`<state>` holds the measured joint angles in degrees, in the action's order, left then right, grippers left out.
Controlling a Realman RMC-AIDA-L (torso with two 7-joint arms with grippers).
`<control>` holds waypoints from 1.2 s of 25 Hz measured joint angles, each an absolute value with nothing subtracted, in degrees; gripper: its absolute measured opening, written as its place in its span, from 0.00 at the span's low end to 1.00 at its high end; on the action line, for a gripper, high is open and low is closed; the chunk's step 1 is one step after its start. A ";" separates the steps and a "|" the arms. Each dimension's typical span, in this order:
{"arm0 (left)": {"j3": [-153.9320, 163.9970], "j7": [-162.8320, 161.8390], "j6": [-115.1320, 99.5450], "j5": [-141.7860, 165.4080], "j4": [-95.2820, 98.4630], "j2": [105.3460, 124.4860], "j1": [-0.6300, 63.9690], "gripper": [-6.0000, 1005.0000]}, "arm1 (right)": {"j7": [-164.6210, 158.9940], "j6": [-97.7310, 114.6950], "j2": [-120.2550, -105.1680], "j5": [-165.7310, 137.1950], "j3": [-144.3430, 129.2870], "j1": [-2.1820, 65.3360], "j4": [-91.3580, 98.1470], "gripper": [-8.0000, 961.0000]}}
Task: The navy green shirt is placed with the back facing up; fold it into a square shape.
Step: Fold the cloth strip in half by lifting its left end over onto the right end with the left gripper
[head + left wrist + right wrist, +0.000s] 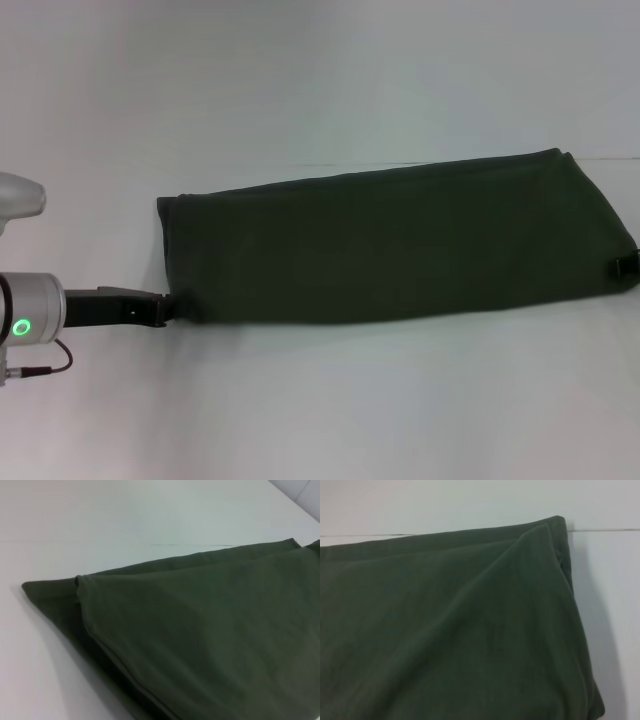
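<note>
The navy green shirt [390, 245] lies across the white table as a long folded band, running from left to the right edge of the head view. My left gripper [172, 308] reaches in from the left and is shut on the band's near left corner. A small black part of my right gripper [626, 266] shows at the band's near right end, against the picture's edge. In the left wrist view the shirt [200, 640] shows stacked layers with a hem edge. From the right wrist, the shirt [450, 630] is seen with its far corner folded over.
A white table [320, 410] carries the shirt. A thin seam line [330, 166] crosses the table just beyond the shirt's far edge. Bare surface lies in front of and behind the band.
</note>
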<state>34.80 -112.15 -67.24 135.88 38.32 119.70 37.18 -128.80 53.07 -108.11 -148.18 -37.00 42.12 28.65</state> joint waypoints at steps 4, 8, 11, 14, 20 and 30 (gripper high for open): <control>34.80 -112.24 -67.32 135.88 38.32 119.71 37.31 0.03 | -128.75 53.01 -108.19 -147.96 -37.00 41.80 28.73 0.37; 34.80 -112.25 -67.33 135.88 38.33 119.71 37.33 0.03 | -127.90 52.69 -108.31 -147.89 -36.99 41.66 28.69 0.31; 34.80 -112.25 -67.36 135.82 38.32 119.71 37.35 0.03 | -126.97 52.69 -108.35 -147.79 -36.64 41.61 28.62 0.30; 34.80 -112.25 -67.46 135.73 38.32 119.71 37.36 0.03 | -126.53 52.76 -108.35 -147.67 -36.23 41.48 28.60 0.26; 34.76 -112.27 -67.57 135.68 38.33 119.65 37.45 0.03 | -126.35 53.05 -108.39 -147.65 -36.20 41.02 29.03 0.11; 30.71 -113.00 -73.16 136.99 39.64 117.71 37.42 0.03 | -122.04 63.36 -109.68 -138.52 -36.12 33.50 37.39 0.03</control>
<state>30.71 -113.00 -73.16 136.99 39.64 117.71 37.42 -122.04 63.36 -109.68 -138.52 -36.12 33.50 37.39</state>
